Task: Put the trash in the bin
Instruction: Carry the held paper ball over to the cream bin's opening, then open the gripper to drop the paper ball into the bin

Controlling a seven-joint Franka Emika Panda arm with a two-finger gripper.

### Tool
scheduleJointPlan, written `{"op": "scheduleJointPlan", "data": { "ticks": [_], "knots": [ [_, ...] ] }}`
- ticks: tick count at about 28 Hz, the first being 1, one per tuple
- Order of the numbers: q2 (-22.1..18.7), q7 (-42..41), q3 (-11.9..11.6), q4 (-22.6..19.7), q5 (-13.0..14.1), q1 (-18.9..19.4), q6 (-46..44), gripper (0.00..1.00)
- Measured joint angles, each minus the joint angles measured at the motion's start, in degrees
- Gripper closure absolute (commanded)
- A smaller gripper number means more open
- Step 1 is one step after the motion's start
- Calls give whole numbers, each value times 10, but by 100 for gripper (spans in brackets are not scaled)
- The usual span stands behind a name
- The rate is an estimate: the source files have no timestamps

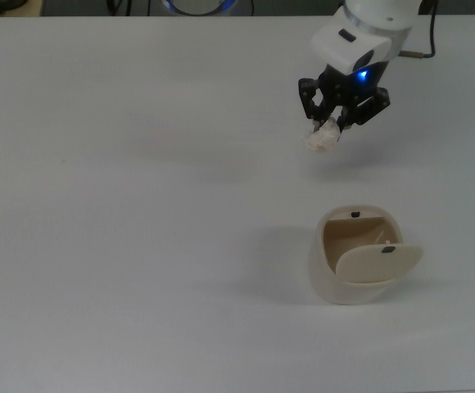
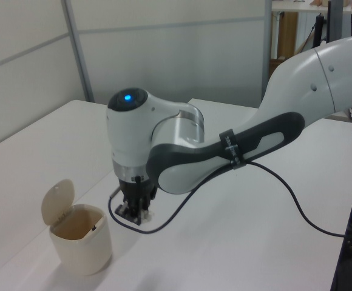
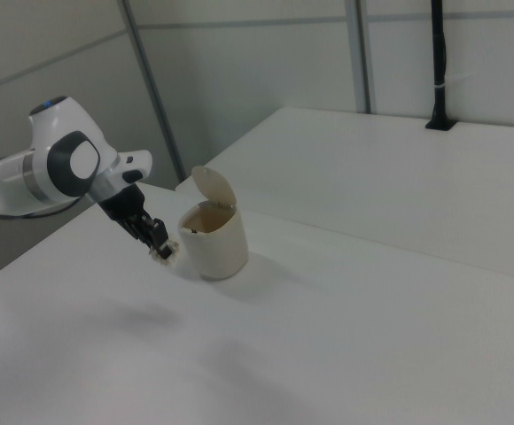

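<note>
Gripper (image 1: 333,123) carries the trash (image 1: 321,137), a lumpy off-white wad; jaws clenched on it, wad sticking out below the tips. In the top view a faint shadow lies on the desk (image 1: 123,246) apart from the wad, so it looks lifted clear of the surface, not resting.

Bin (image 1: 356,255) stands on the desk, nearer the top view's bottom edge than the wad, a little toward the top view's right. Flap lid (image 1: 379,263) is tipped open; the beige inside shows, and nothing can be seen in it. Right view puts the wad (image 3: 165,254) just beside the bin wall (image 3: 217,243), below rim level, though this may be perspective; top view shows a clear gap between them.

Progress, as judged: pick-up done, carry under way, drop not yet done. Left to do: bring the wad over the open mouth, high enough to clear the rim and the raised lid, then let go. Risk: the mouth is narrow beside the lid, so an off-centre release could bounce the wad onto the desk.
</note>
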Motion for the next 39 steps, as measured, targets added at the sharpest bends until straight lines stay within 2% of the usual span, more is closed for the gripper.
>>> {"op": "scheduleJointPlan", "data": {
  "ticks": [5,7,16,20,21,22,23,27,39],
  "knots": [
    [4,38,2,14,-1,1,10,96],
    [10,56,2,18,-10,2,35,95],
    [67,185,4,62,-101,7,120,91],
    [101,247,3,95,-145,7,146,84],
    [109,259,3,101,-155,7,153,76],
    [116,272,2,108,-165,7,160,61],
    [122,284,2,114,-174,7,165,2],
    [144,319,2,139,-190,7,173,0],
    [156,339,1,159,-191,7,173,0]
  ]
}}
